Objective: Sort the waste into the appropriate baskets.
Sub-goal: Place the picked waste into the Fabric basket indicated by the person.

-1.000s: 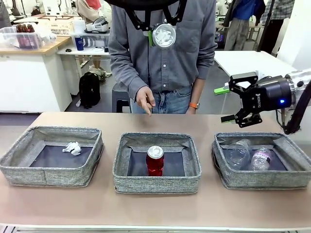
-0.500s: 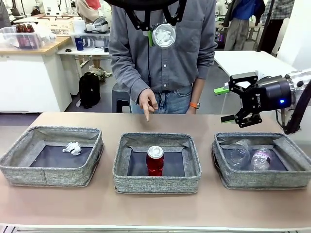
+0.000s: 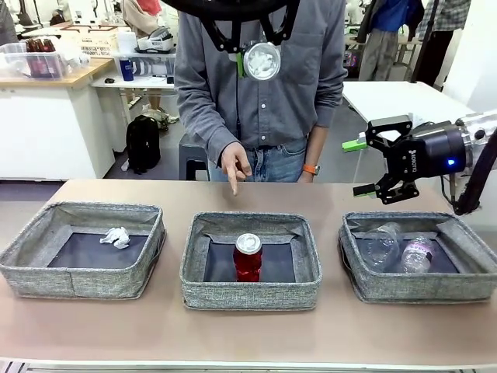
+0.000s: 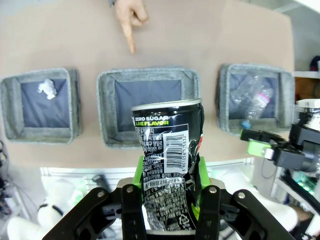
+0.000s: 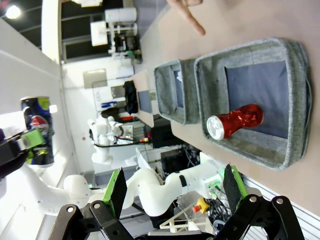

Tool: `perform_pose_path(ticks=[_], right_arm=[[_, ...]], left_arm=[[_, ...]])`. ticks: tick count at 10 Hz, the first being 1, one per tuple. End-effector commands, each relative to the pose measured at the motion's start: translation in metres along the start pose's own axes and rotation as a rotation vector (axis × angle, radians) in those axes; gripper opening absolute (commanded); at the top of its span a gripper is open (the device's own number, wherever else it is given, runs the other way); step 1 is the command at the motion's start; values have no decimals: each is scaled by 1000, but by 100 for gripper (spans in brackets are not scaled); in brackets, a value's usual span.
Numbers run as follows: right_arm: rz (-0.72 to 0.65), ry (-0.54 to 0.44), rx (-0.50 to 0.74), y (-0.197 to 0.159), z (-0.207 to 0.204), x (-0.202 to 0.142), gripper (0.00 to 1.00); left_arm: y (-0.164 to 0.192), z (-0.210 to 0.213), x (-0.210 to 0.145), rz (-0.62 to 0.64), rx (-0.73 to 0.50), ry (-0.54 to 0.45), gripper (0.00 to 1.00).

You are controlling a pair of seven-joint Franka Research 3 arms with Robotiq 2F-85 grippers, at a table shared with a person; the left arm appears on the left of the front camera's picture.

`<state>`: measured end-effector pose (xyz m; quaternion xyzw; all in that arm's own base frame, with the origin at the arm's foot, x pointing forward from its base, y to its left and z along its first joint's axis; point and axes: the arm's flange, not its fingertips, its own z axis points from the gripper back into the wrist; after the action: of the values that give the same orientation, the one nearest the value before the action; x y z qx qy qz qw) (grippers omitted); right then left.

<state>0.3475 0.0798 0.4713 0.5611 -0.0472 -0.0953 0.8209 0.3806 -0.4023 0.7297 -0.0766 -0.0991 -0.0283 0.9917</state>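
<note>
Three grey baskets in a row along the table. In the left basket (image 3: 81,249), a crumpled white paper wad (image 3: 116,237) on the dark bottom, toward the far side. In the middle basket (image 3: 250,260), a red soda can (image 3: 248,257) standing upright near the centre. In the right basket (image 3: 419,255), a clear plastic cup (image 3: 380,246) and a clear plastic bottle (image 3: 418,254) lying side by side, touching or nearly so.

High above the table, the left gripper (image 4: 170,200) — clamped on a crushed dark can (image 4: 169,172), green pads pressed to both sides of its dented lower half, the top end pointing level toward the person. From the front camera, the same can seen end-on as a silvery disc near the top edge, in front of the person's chest.

Off to the right, the right gripper (image 3: 359,167) — fingers spread wide, nothing between them, hanging above the table just behind the right basket's far left corner. In its own wrist camera, both green pads well apart with the red can and middle basket beyond.

At the far edge of the table, the person's hand (image 3: 234,162), index finger pointing down, just behind the middle basket.
</note>
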Motion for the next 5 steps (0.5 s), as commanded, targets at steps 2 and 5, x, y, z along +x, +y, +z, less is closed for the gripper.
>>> perform_pose_path(ticks=[2, 5], right_arm=[[-16, 7, -7, 3, 3, 0, 100], [-16, 7, -7, 3, 3, 0, 100]], left_arm=[[31, -63, -39, -146, 15, -99, 41], [67, -153, -47, -96, 11, -18, 41]])
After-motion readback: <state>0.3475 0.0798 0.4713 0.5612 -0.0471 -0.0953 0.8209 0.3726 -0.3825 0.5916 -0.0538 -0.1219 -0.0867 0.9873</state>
